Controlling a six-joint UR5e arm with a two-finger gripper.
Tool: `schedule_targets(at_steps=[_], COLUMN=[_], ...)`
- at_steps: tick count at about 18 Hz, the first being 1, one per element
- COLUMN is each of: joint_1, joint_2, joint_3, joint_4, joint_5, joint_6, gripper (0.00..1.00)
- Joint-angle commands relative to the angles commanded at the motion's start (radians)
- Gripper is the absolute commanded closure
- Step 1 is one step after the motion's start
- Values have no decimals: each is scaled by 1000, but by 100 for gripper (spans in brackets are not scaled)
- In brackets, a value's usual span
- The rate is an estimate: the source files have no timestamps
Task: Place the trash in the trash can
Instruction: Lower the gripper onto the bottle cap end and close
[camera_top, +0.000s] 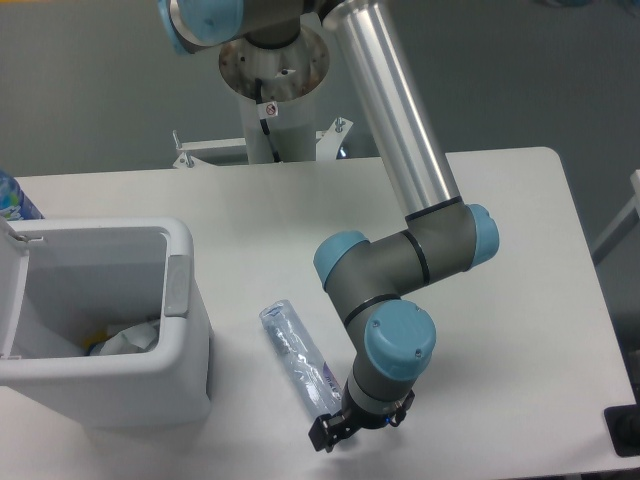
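The crushed clear bottle (298, 358) with its bluish-purple label lies on the white table, angled from upper left to lower right. My gripper (335, 432) is down at the bottle's near end, by the table's front edge. Its dark fingers (320, 440) stand on either side of that end and look open; the wrist hides the cap. The white trash can (185, 300) stands at the left with its lid swung open. A crumpled whitish wrapper (128, 340) lies inside it.
My arm's base column (275, 90) rises at the back centre. A blue-labelled object (12, 198) peeks in at the far left behind the can. A black block (624, 430) sits at the lower right corner, on the table's edge.
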Motion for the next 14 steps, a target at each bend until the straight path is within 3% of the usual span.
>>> schedule_targets(at_steps=[4, 8, 14], joint_1=[-2, -6, -18], joint_2=[-3, -6, -12], joint_3=[2, 2, 0], joint_4=[0, 12, 14], joint_5=[17, 17, 15], joint_6=[-2, -9, -12], gripper=[7, 22, 30])
